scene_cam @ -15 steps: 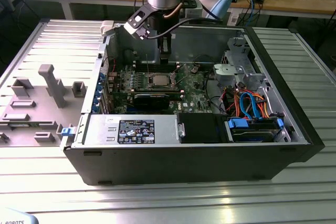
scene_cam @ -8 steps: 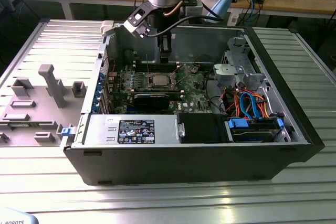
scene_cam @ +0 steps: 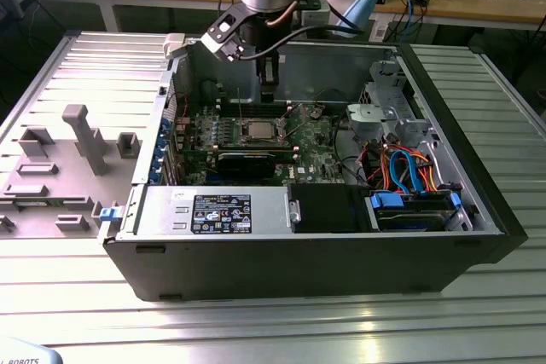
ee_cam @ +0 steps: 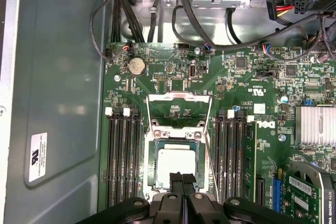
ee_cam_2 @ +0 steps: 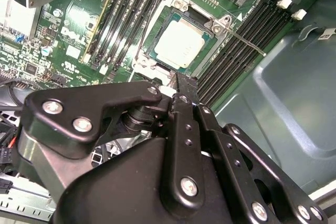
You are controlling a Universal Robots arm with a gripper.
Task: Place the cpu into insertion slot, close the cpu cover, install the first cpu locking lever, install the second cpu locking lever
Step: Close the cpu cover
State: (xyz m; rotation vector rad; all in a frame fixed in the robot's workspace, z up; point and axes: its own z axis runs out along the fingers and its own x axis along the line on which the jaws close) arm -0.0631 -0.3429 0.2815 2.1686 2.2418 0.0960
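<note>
Already in the insertion slot (ee_cam: 152,167), the cpu (ee_cam: 176,162), one edge behind closed, empty fingers (ee_cam: 179,182).

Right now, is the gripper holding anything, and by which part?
Nothing is held; the gripper is shut and empty, over the cpu lying in the insertion slot.

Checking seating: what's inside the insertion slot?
The cpu lies in the insertion slot, silver top up, cpu cover open. The fingers hide one edge; anything under the chip is covered.
</note>
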